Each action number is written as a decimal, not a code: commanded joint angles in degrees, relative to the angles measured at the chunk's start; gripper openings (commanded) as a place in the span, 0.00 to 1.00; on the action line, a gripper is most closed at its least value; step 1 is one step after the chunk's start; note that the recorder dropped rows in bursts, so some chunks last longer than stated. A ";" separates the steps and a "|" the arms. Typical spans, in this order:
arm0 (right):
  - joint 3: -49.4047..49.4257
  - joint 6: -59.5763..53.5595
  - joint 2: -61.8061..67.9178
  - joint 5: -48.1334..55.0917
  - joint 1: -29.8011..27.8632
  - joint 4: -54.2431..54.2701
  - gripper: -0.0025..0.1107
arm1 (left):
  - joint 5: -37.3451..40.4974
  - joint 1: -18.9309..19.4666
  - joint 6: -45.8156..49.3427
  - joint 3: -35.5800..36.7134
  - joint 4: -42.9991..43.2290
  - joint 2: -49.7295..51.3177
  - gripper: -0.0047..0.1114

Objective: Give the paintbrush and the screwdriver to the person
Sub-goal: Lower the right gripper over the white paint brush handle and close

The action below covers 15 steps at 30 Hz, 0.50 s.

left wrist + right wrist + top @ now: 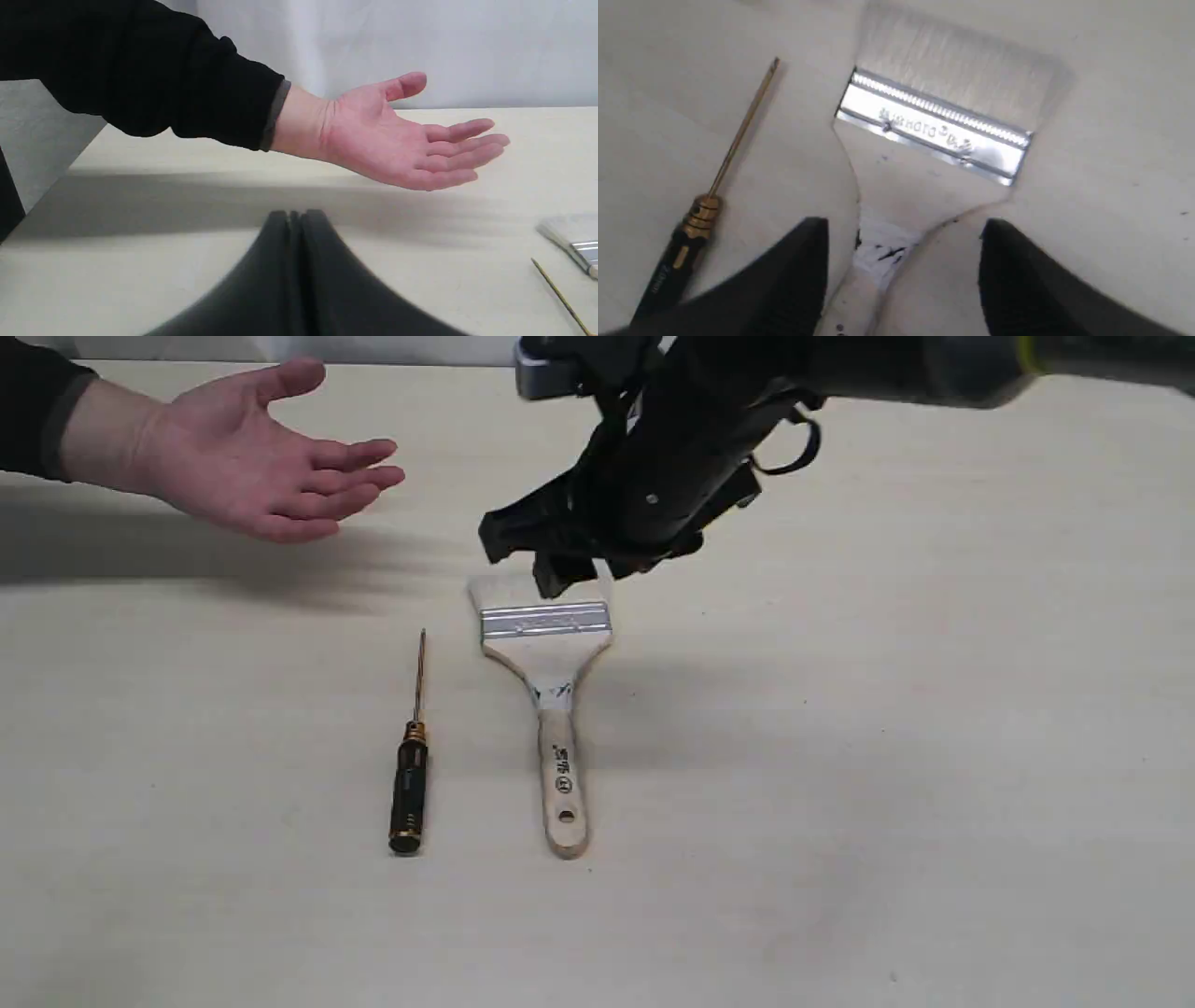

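Hovering over pale-bristled, silver-ferruled paintbrush [551, 658]: R fingers [784, 280] wide apart, empty; L fingers [280, 280] together, empty.

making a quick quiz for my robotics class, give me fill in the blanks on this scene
The fingers of the right gripper are ____ above the paintbrush.
The fingers of the left gripper are ____.
In the exterior view the screwdriver lies to the ____ of the paintbrush.
The person's hand holds ____.
Missing: open; shut; left; nothing.

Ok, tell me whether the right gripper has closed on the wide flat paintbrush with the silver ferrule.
No, the right gripper is open, its black fingers spread either side of the paintbrush.
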 commanded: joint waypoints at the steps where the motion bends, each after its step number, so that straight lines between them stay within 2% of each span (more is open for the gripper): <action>1: -3.43 2.58 5.28 5.48 0.99 -0.45 0.48 | -0.41 -0.47 -0.12 0.12 -0.05 -0.14 0.04; 8: -4.37 5.40 10.58 8.64 2.71 -2.11 0.48 | -0.22 -0.47 -0.12 0.12 -0.16 -0.14 0.04; 15: -4.37 5.57 12.24 6.61 4.61 -1.37 0.48 | -0.22 -0.47 -0.12 0.12 -0.16 -0.14 0.04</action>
